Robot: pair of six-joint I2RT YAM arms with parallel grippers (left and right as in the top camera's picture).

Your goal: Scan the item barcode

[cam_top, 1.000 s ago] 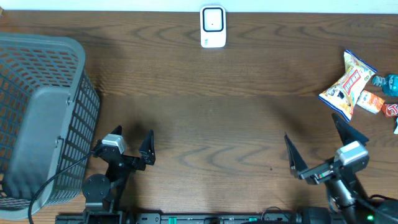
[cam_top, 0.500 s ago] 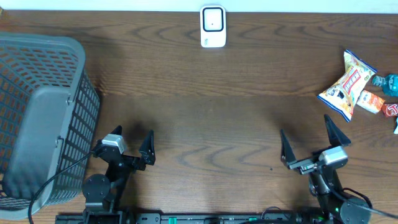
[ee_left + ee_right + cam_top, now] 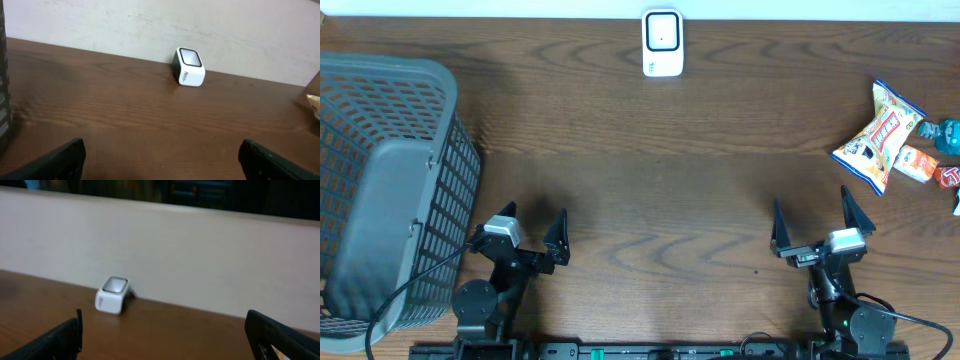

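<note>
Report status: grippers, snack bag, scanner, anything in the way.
Left gripper, right gripper open, empty. Snack bag far right, untouched. Scanner at back edge. Nothing blocking.

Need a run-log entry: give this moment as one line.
phase: right arm lowering | left gripper: open, empty | right gripper: open, empty | snack bag: right edge, untouched | scanner: far edge, centre

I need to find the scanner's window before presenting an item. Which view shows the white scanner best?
The left wrist view: the scanner is sharp, its window and side lettering clear. Overhead shows it small, from above. The right wrist view shows it small and blurred.
</note>
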